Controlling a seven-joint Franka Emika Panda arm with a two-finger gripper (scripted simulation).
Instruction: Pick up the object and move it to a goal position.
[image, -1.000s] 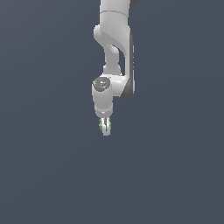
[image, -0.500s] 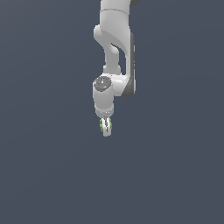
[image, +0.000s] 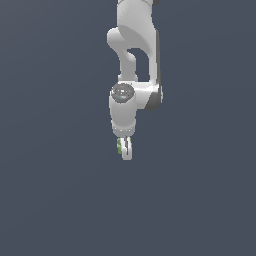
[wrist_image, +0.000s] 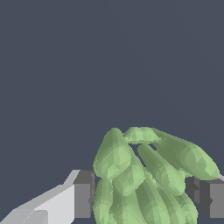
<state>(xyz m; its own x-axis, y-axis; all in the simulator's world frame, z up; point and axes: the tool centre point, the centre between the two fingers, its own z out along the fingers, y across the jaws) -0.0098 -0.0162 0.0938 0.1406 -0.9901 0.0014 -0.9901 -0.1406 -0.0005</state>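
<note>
And here is the white arm (image: 134, 60), reaching down out of the top of the exterior view against a flat, dark grey-blue backdrop, its wrist joint (image: 122, 93) facing the camera and the pincer (image: 125, 149) pointing straight down from it. Look at the tip: a speck of bright green, the object (image: 119, 146), shows between the fingers on the exterior view's left side of the pincer, much smaller than the white hardware around it. The wrist view gives the close look, and there the object (wrist_image: 146, 175) fills the gap, a lumpy bunch of elongated green lobes fanning out from a common base. One dark grey pad (wrist_image: 83, 194) presses against one side of the bunch, the other pad (wrist_image: 209, 197) sits against the opposite side, so the pincer is closed on the object at a fairly wide spacing, both pads touching it. The lobes stick out past the fingertips. No table edge or corner is visible in either view, so the object's place over any table cannot be told.
</note>
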